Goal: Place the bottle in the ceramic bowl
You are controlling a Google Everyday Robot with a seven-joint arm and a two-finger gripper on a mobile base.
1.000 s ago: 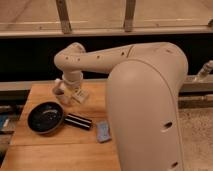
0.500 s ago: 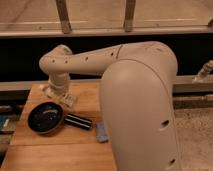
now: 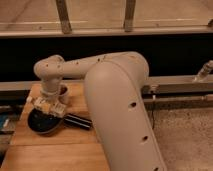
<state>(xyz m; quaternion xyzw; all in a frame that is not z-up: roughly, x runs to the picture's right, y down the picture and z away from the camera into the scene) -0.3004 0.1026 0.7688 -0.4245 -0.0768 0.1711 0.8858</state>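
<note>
gripper (image 3: 50, 106) over bowl (image 3: 42, 124) near bench (image 3: 55, 150) left edge, for drop | bottle (image 3: 44, 105) seemingly held, grip unclear | black cylinder (image 3: 77, 121) beside bowl

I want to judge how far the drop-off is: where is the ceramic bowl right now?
In the camera view the ceramic bowl sits at the left of the wooden table, just below the gripper and left of the black cylinder.

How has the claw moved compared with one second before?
Yes. The claw has shifted left, from beside the ceramic bowl to above its rim, carrying the bottle.
</note>
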